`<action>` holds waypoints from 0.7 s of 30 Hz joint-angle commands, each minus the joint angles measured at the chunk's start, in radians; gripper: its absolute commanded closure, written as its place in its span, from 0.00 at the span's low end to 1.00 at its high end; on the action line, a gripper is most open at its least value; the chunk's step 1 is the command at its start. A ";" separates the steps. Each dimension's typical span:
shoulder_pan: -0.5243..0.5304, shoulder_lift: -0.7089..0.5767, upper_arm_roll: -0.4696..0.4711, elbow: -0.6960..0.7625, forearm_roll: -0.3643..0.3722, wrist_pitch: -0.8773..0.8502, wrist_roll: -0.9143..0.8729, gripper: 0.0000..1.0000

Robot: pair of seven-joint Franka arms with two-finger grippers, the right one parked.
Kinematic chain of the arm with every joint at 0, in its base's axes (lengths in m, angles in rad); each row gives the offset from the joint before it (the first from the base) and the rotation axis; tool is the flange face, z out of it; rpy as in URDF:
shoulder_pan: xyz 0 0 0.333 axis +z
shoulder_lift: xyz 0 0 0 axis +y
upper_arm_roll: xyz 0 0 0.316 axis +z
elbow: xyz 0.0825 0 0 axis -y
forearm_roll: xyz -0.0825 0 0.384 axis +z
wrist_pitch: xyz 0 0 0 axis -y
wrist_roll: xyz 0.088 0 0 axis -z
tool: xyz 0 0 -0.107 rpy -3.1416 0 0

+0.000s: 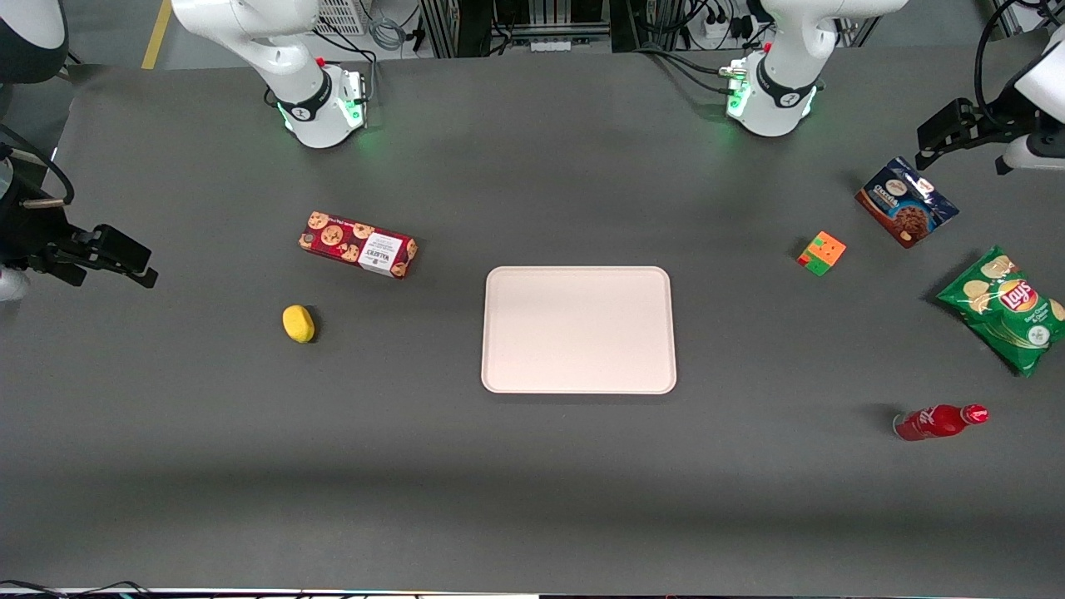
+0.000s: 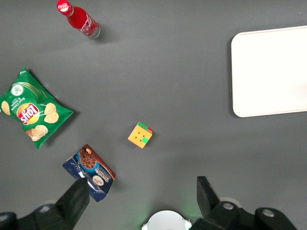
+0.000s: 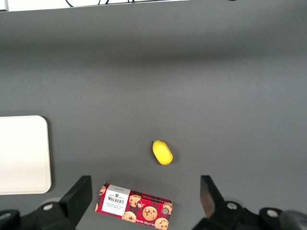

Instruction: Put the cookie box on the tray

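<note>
Pale pink tray (image 1: 578,329) bare, cookie box (image 1: 907,202) on the table, wide-spread pincer (image 2: 141,199) above.

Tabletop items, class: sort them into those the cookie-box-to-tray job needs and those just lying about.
Job:
cookie box
tray
end effector, open, above the table near the cookie box

Lying about:
blue cookie pack
lemon
puzzle cube
chips bag
red bottle

Matt tray (image 1: 578,329); glossy cookie box (image 1: 906,202) (table (image 1: 532,466) matt too)

White rounded arm (image 1: 774,50) links, black joint bands, green-lit bases, and a black two-fingered tool (image 2: 141,201).
</note>
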 commanded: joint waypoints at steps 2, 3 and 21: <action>0.000 0.017 0.003 0.015 0.007 -0.001 -0.001 0.00; 0.001 0.017 0.003 0.016 0.007 0.001 -0.001 0.00; 0.004 0.027 0.010 0.015 -0.001 0.006 -0.009 0.00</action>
